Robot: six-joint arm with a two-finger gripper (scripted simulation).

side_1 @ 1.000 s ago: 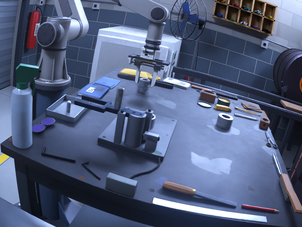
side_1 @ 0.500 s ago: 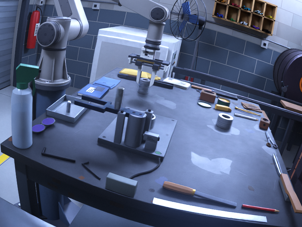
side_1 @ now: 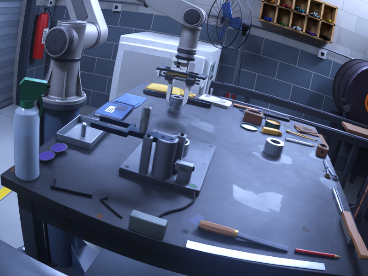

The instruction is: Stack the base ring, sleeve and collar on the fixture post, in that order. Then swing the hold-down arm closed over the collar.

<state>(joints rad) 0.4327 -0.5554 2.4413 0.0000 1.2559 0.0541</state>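
The grey ribbed sleeve (side_1: pixel 174 104) stands on the far side of the table, gripped between the closed fingers of my gripper (side_1: pixel 176 99). The fixture (side_1: pixel 166 160) sits nearer the middle on a grey plate. A ring (side_1: pixel 186 147) lies around its post, mostly hidden behind the upright blocks. The dark hold-down arm (side_1: pixel 119 128) points out to the left, swung away from the post. The wider ribbed collar (side_1: pixel 273 146) rests on the table to the right, apart from the fixture.
A dark bar (side_1: pixel 196 102) and a yellow pad (side_1: pixel 162 88) lie just behind the sleeve. A tray with a pin (side_1: pixel 80 135) sits left of the fixture. Small tools and blocks (side_1: pixel 269 123) cluster at right. A spray bottle (side_1: pixel 27 139) stands at the left edge.
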